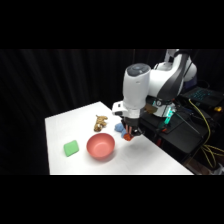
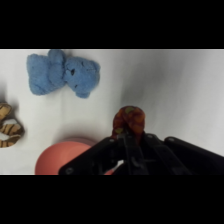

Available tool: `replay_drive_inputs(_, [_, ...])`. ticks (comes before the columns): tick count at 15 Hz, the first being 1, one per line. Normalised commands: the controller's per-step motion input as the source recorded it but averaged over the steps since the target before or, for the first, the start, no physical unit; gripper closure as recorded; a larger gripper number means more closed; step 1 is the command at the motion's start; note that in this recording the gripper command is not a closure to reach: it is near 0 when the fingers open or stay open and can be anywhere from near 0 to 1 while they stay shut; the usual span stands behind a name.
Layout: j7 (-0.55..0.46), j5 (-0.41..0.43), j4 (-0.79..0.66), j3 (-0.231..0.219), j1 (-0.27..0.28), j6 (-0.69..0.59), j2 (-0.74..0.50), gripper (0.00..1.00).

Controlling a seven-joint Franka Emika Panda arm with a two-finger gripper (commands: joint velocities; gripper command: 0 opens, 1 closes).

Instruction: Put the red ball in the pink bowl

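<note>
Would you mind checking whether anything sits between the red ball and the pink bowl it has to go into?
Nothing visible does. The red ball sits at the tip of the gripper, just beside the pink bowl, with only bare table between them. The blue toy and the tan-brown toy lie off to the side, beyond that gap.

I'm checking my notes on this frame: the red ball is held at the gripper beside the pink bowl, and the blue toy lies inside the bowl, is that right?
Not quite. The blue toy lies on the white table, outside the pink bowl, as the wrist view shows. The rest stands: the red ball is at the gripper, beside the bowl.
</note>
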Motion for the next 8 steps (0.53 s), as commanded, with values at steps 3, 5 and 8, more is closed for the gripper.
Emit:
replay_drive_inputs(3, [-0.07, 0.018, 0.20, 0.134, -0.245, -0.29, -0.21, 0.13])
replay_drive_inputs(5, [-0.07, -0.010, 0.30, 0.100, -0.206, -0.17, -0.03, 0.12])
replay_drive_inputs(8, [-0.16, 0.029, 0.35, 0.059, -0.192, -0.03, 0.12, 0.12])
